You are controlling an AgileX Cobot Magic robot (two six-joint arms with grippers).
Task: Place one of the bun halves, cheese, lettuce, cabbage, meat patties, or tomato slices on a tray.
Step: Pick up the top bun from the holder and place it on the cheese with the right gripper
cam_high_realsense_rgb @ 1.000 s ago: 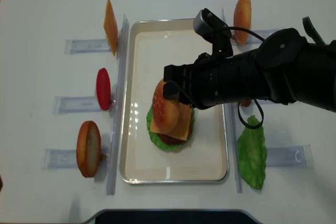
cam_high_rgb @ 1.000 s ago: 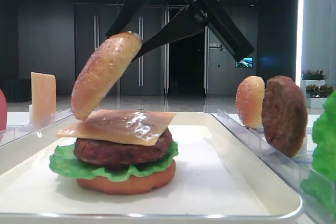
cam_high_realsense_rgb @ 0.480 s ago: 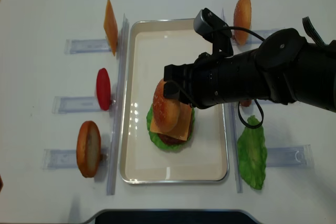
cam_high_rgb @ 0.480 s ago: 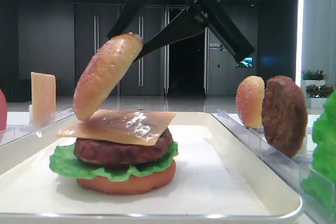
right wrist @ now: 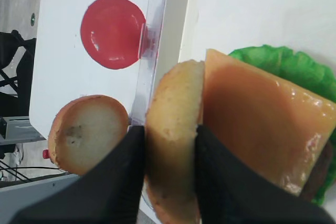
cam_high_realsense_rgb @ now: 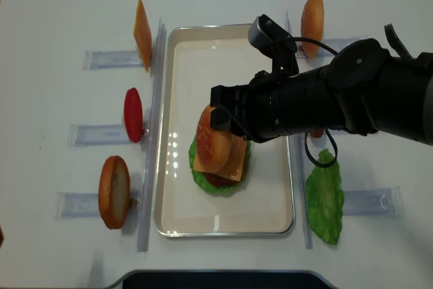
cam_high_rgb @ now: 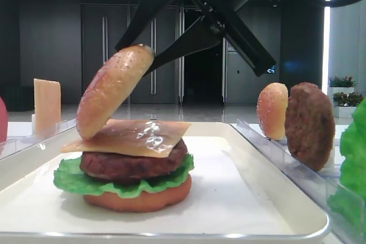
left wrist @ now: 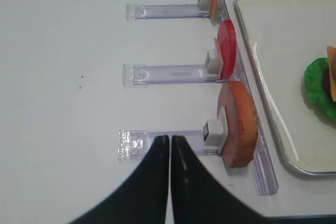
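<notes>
Since a sec ago the domed golden-brown speckled bun top (cam_high_rgb: 114,91) has sunk a bit: its lower edge now touches the thin square yellow-orange cheese slice (cam_high_rgb: 128,138) on the stack, where before it hung just clear. Prob. means placement nearly done; release still to come.

Right gripper (right wrist: 168,150) jaws pinch the bun by its edges. Bun stands tilted, long axis steep, upper end leaning toward the arm, dome facing away from the cheese.

Stack sits inside the off-white rectangular tray (cam_high_realsense_rgb: 270,218). Left gripper (left wrist: 169,145) jaws pressed together, empty, over the table beside the tray.
</notes>
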